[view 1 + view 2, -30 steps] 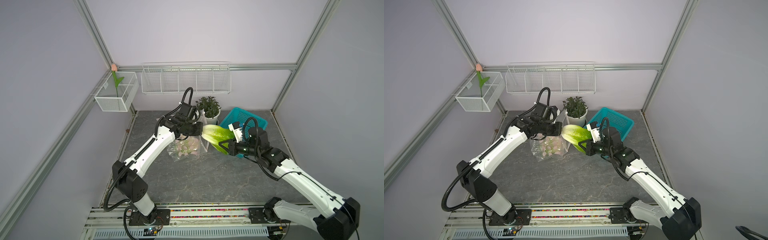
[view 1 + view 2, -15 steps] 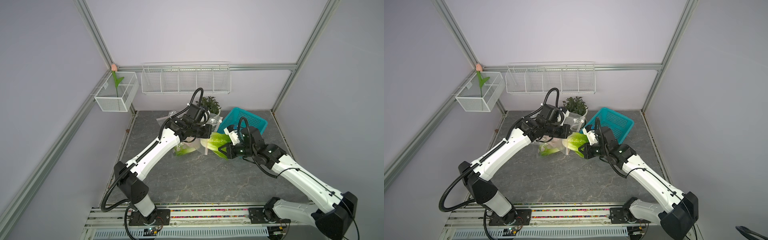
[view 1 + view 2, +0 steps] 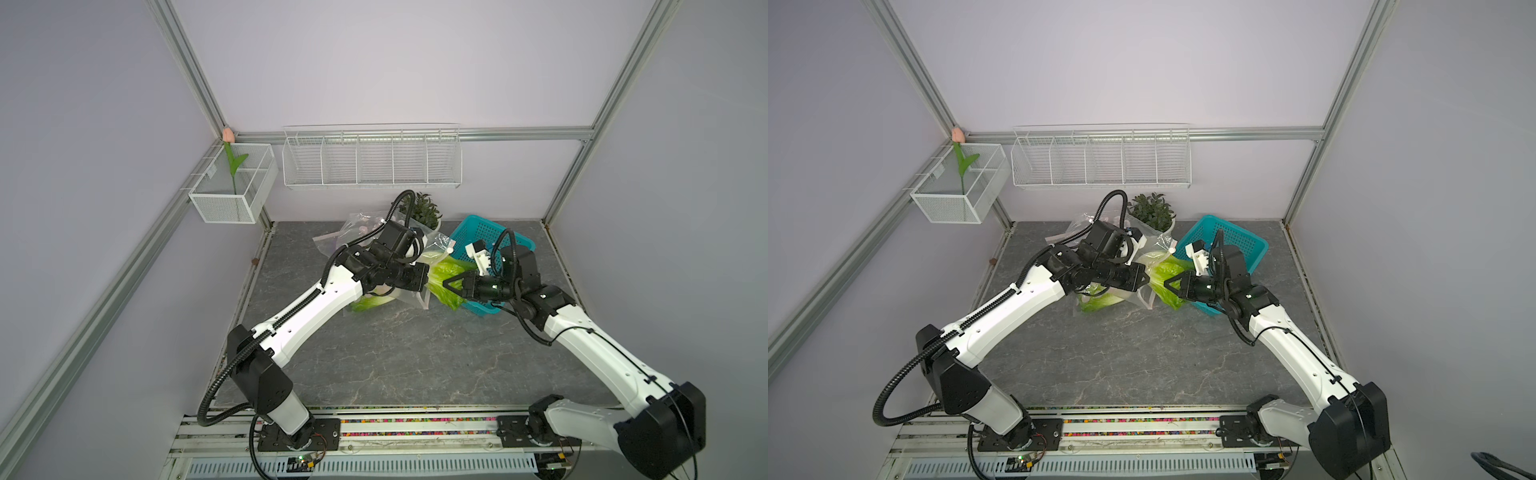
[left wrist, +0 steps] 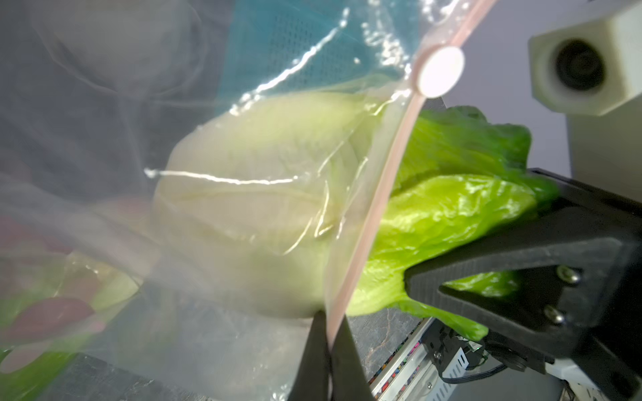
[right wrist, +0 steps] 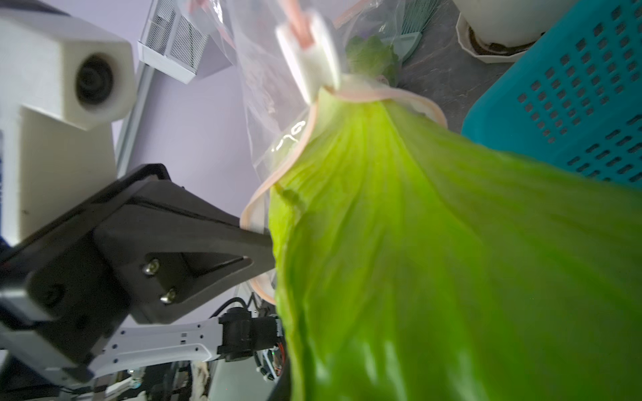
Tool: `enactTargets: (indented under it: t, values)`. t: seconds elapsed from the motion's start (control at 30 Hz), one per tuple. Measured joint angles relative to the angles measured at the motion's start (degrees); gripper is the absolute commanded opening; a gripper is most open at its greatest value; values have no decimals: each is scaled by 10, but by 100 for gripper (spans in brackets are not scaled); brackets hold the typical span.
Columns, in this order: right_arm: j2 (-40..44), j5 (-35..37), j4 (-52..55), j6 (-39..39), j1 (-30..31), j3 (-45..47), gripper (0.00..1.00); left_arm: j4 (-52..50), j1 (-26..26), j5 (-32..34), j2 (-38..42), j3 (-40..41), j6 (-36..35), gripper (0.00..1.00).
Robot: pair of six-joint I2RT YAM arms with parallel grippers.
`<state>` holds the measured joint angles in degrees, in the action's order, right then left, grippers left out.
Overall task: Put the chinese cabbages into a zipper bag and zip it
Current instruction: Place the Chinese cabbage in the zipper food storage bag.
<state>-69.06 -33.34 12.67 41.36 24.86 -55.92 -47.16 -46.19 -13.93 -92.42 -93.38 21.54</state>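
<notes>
The left gripper [image 4: 330, 324] is clenched on the pink zip strip [image 4: 378, 194] of the zipper bag [image 3: 409, 296], pinching the rim at the bag mouth. The right gripper [image 3: 451, 286] grasps the leafy end of one chinese cabbage [image 4: 444, 215], with its jaws pressed into the green leaves.

This cabbage is just beside the teal basket [image 3: 482, 235], on the basket side that faces the left arm. Its whitish base is inside the bag, past the zip strip. Its green leaves project out of the mouth toward the basket. The white slider [image 4: 439, 71] sits on the zip strip at one end of the open mouth.

A second cabbage [image 3: 368, 303] lies inside the bag on the grey table [image 3: 395, 353]. It is farther from the basket than the held one and is partly hidden under the left arm. Whether the bag touches the basket cannot be told.

A potted plant [image 3: 419, 210] stands near the basket, on its left side.
</notes>
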Motion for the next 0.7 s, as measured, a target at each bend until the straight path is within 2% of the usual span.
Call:
enactTargets:
  t: [0.17, 0.27, 0.33, 0.53, 0.63, 0.7]
  values:
    - [-21, -39, -87, 70, 6, 10, 7, 26, -12, -35, 2, -7, 18, 0]
    - [-30, -58, -100, 78, 6, 8, 7, 45, -18, -61, 3, -9, 29, 0]
    - [-32, -57, -71, 51, 12, -8, 7, 59, -13, -78, 7, -7, 40, 0]
    - [-32, -26, 87, -96, 40, -89, 7, 109, 23, -114, 41, 19, 80, 0]
    - [-37, -14, 151, -151, 57, -128, 7, 131, 19, -130, 42, 20, 94, 0]
    - [-44, -7, 181, -175, 65, -145, 10, 149, 14, -138, 41, 26, 103, 0]
